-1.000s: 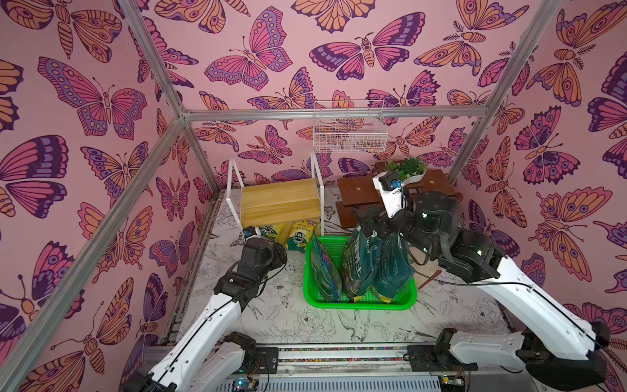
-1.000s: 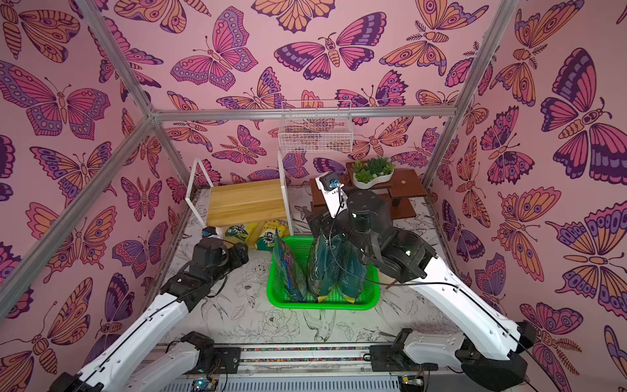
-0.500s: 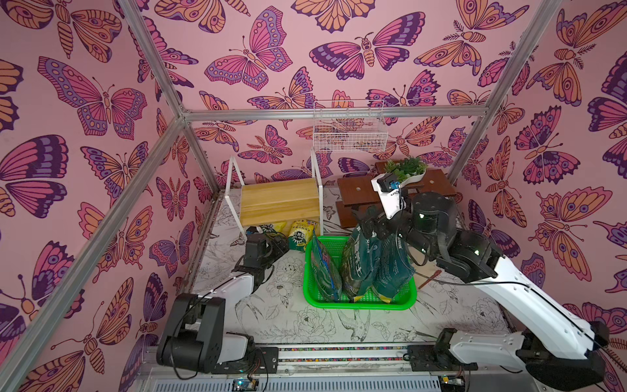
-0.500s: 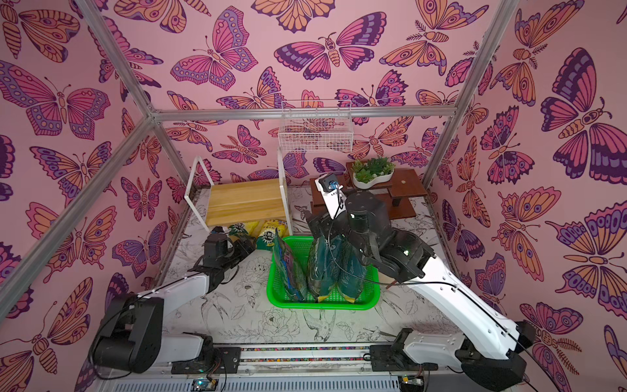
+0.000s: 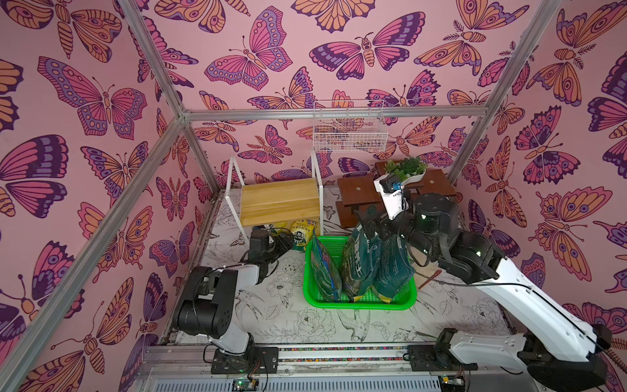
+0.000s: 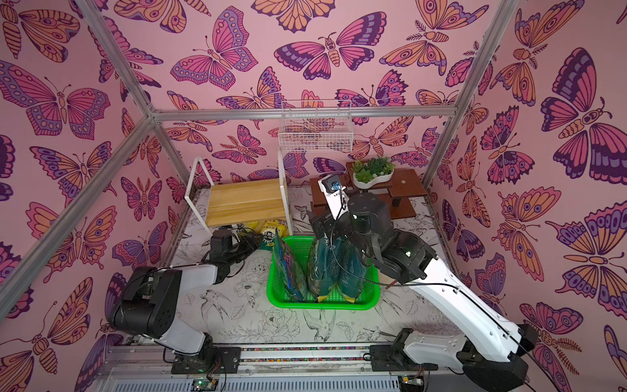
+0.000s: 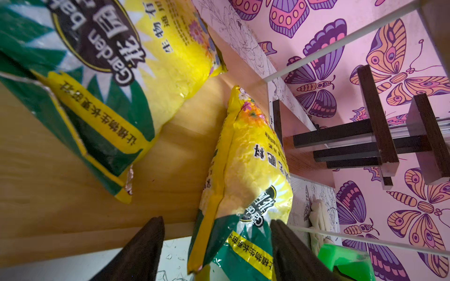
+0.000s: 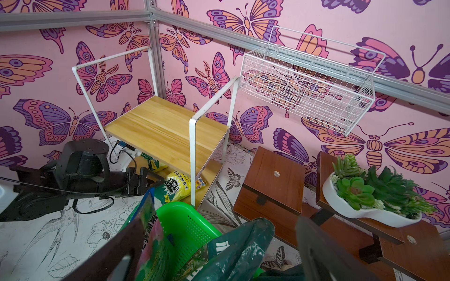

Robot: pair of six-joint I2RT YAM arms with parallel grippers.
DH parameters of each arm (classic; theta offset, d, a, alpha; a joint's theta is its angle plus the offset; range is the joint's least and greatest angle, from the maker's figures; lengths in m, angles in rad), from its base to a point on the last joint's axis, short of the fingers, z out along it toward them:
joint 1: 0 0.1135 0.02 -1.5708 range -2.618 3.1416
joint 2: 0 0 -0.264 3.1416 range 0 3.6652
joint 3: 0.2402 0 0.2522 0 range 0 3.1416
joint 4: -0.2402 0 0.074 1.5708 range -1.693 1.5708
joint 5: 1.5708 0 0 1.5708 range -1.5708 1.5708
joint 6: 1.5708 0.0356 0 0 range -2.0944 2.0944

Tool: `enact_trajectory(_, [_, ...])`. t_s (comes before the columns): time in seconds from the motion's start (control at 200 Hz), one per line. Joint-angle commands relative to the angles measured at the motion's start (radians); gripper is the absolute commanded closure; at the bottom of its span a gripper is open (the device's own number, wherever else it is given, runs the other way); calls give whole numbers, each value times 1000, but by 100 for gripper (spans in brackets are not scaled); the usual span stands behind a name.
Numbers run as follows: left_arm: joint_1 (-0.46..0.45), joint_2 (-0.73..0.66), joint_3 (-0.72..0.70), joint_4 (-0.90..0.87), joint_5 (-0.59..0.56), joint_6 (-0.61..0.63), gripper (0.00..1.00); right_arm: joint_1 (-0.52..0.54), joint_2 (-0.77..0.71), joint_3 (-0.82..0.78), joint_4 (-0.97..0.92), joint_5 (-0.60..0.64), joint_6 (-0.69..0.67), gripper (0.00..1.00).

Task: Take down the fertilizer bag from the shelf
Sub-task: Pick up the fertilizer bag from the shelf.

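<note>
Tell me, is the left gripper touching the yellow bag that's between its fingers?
Cannot tell. In the left wrist view the yellow bag sits inside the open left gripper: one finger shows a gap, the other overlaps the bag's edge.

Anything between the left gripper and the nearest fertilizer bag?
Nothing: in the left wrist view, the left gripper has open jaws straddling that yellow fertilizer bag.

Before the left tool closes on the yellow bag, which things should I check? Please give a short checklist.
1. Left tool open, yellow bag end between its fingers: ok.
2. Fingers pressing the bag on both sides: not ok, a gap shows on one side.
3. Second yellow bag lies apart from it on the shelf: ok.
4. Right tool open, over the basket, away from the shelf: ok.
5. Pull-out path clear of the shelf's frame: cannot tell.
</note>
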Motion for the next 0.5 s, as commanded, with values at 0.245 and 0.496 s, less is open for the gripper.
enact_trajectory(0.245, [6, 9, -20, 72, 67, -32, 45, -14, -5, -17, 6, 16, -8, 1])
enact_trajectory(0.496, [6, 33, 1, 74, 109, -31, 93, -17, -8, -19, 7, 7, -2, 1])
